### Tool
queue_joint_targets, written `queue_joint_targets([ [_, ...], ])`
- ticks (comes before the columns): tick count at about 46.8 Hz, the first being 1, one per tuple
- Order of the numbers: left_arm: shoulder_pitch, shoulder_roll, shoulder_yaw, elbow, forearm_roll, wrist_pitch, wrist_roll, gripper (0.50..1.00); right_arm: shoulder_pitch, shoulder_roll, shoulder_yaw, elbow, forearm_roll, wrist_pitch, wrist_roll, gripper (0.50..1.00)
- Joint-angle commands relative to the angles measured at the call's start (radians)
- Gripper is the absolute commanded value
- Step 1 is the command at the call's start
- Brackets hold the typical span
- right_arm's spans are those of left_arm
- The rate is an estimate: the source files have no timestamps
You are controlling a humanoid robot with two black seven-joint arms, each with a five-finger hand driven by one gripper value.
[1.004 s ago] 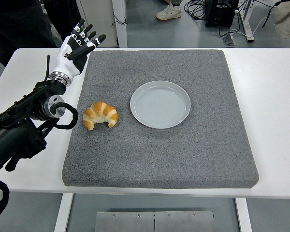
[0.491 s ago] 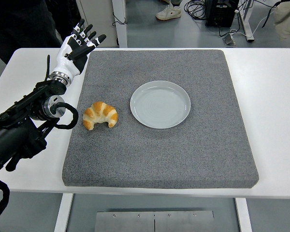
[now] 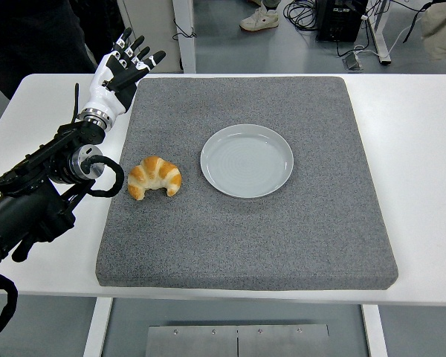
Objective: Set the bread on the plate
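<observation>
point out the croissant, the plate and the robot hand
croissant [image 3: 154, 177], head view, middle of its curved back
plate [image 3: 208, 160], head view, left rim
left robot hand [image 3: 119, 73], head view, palm

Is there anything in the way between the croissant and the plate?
No, nothing. The croissant lies on the grey mat just left of the empty plate, with only bare mat between them. The left hand is open, farther back.

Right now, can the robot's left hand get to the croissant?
Probably yes. The left hand is open, above the mat's far left corner, and nothing lies between it and the croissant.
</observation>
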Motion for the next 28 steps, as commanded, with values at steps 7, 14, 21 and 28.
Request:
queue_joint_targets([
  [7, 0.0, 0.0, -0.002, -0.001, 0.003, -0.001, -0.002, 0.968, -0.001, 0.0, 0.0, 0.001, 0.0, -0.001, 0.0, 1.0],
  [14, -0.003, 0.009, -0.002, -0.026, 0.004, -0.009, -0.001, 0.968, -0.001, 0.0, 0.0, -0.001, 0.0, 0.0, 0.0, 1.0],
  [21, -0.006, 0.066, 0.006, -0.141, 0.001, 0.012, 0.019, 0.966, 0.001, 0.0, 0.002, 0.001, 0.0, 0.0, 0.0, 1.0],
  [28, -0.029, 0.191, 0.131, -0.346, 0.001, 0.106, 0.093, 0.966, 0.001, 0.0, 0.002, 0.001, 0.0, 0.0, 0.0, 1.0],
])
